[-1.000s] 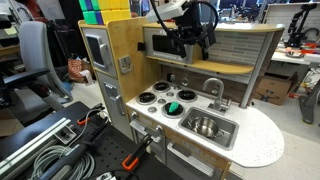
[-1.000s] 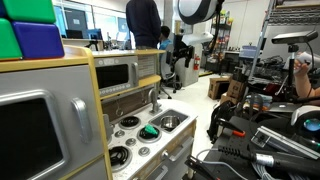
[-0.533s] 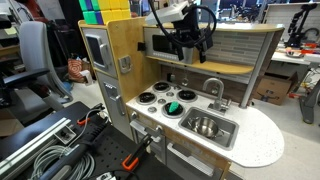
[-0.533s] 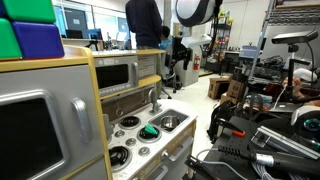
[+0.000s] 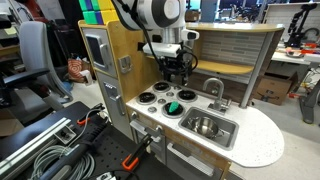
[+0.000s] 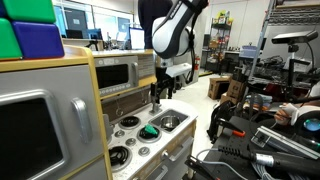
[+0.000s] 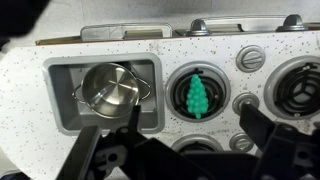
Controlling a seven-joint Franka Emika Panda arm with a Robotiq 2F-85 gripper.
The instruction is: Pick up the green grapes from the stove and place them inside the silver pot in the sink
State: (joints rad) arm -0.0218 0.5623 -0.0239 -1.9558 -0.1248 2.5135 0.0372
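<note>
Approach step, pre-grasp; nothing picked yet. Gripper (image 5: pixel 176 76) hanging above the stove (image 5: pixel 141 104), well clear of the surface. Jaws spread wide and empty: in wrist view, fingers (image 7: pixel 92 152) dark along the bottom edge, nothing between them.

Green grapes (image 7: pixel 197 95) lying on 1 of the 4 burners, the one just beside the sink (image 7: pixel 58 78). Same spot in an exterior view (image 5: pixel 175 105), roughly below the gripper. Silver pot (image 7: pixel 112 90) upright in the basin, looks empty, near the grapes but not touching.

Next move, by my read: line up over the cluster, drop straight down, straddle it across the narrow side, close. Lumpy shape, so probably needs a low grip to avoid squeezing it out. Then lift clear of the burner ring, shift sideways over the pot, release low. Faucet (image 5: pixel 212 88) behind the sink worth watching on the transfer.
</note>
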